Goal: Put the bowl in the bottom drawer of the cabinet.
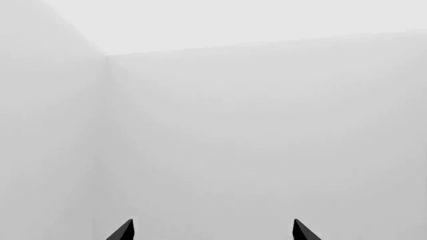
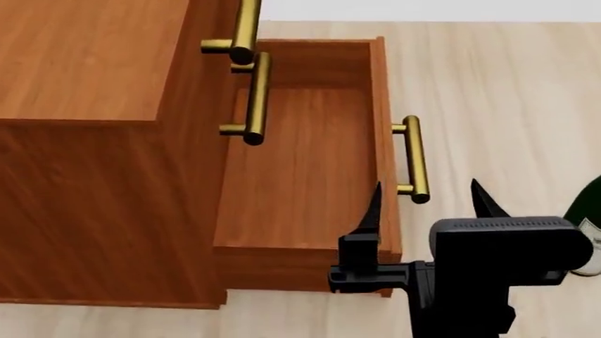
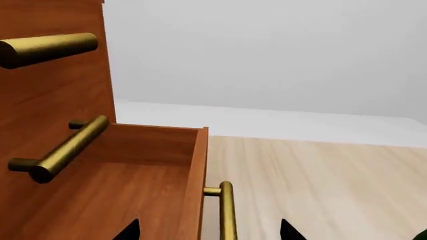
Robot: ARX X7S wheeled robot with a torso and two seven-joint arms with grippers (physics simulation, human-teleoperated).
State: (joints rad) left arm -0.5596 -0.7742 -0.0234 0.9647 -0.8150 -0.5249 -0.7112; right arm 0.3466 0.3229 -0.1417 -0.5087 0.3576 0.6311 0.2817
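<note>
The bowl is out of view in all three views. The reddish-brown cabinet (image 2: pixel 94 141) stands at the left of the head view. Its bottom drawer (image 2: pixel 300 155) is pulled out, and its inside shows only bare wood. My right gripper (image 2: pixel 427 201) is open and hovers just before the drawer's front panel, its two black tips straddling the brass handle (image 2: pixel 413 158). In the right wrist view that gripper (image 3: pixel 210 231) has the handle (image 3: pixel 228 210) between its spread tips, not touching. My left gripper (image 1: pixel 212 231) is open, holds nothing, and faces plain grey walls.
Two upper drawers are closed, their brass handles (image 2: pixel 246 28) (image 2: pixel 253 91) jutting over the open drawer. A dark green object with a white part (image 2: pixel 589 225) stands at the right edge of the head view, on the pale wooden floor (image 2: pixel 507 84).
</note>
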